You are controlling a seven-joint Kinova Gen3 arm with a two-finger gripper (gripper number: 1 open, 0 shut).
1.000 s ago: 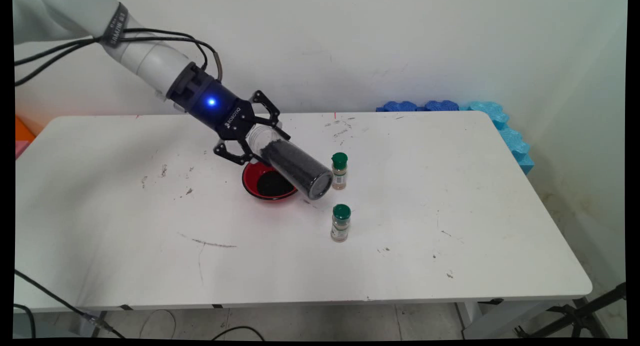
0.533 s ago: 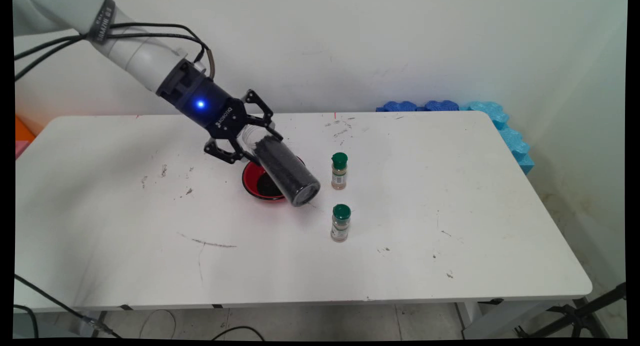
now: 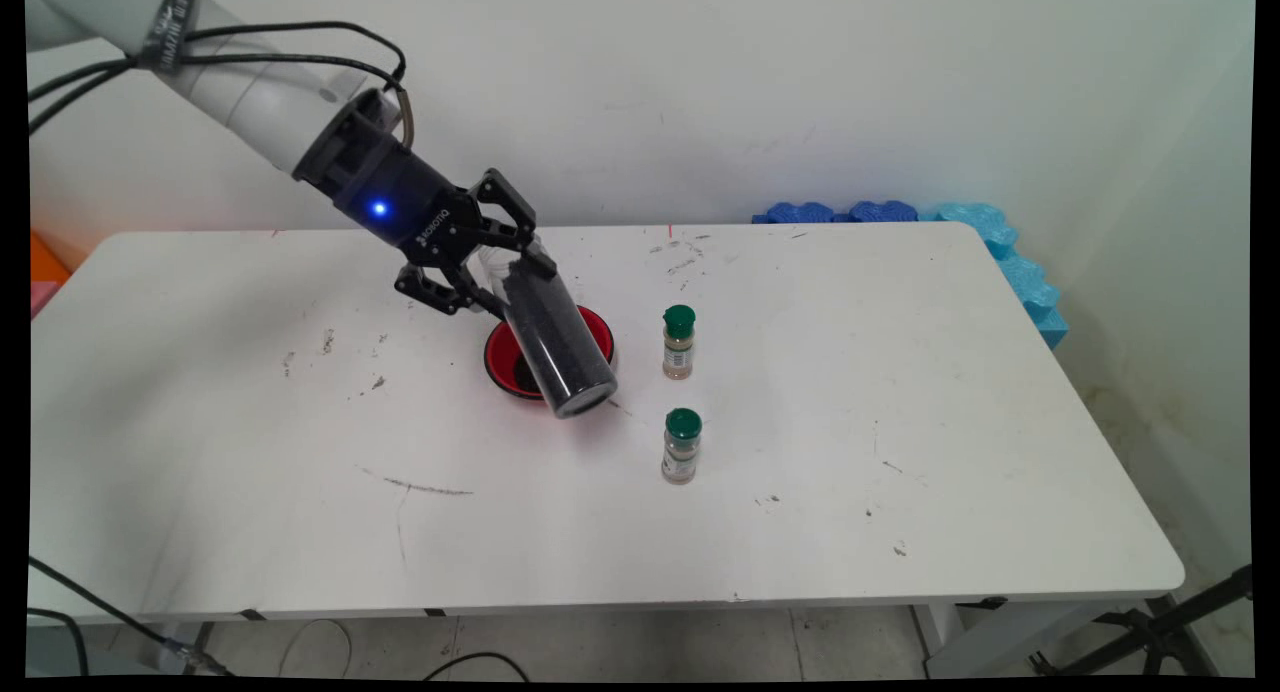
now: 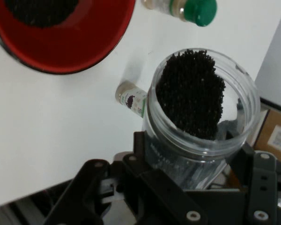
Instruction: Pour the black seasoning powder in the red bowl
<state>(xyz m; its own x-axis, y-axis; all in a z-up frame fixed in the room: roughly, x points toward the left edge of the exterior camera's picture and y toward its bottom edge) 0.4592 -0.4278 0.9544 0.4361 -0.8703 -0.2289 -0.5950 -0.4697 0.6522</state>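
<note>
One clear jar (image 3: 556,344) of dark granules sits clamped at its open end in the tool (image 3: 497,268), tilted with its closed base low over the red bowl (image 3: 600,329) on the counter (image 3: 900,392). Two green-capped spice bottles (image 3: 679,342) stand just beside the bowl. Handling this well calls for a firm grip and slow wrist turns, clear of those bottles.

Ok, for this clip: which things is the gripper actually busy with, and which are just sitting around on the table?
In use:
- gripper, shut on the clear jar
- clear jar of dark grains, held tilted above the red bowl
- red bowl, with dark grains in it

Standing by:
- far spice bottle, green cap, upright
- near spice bottle, green cap, upright
- blue foam pieces at the table's far right corner
</note>
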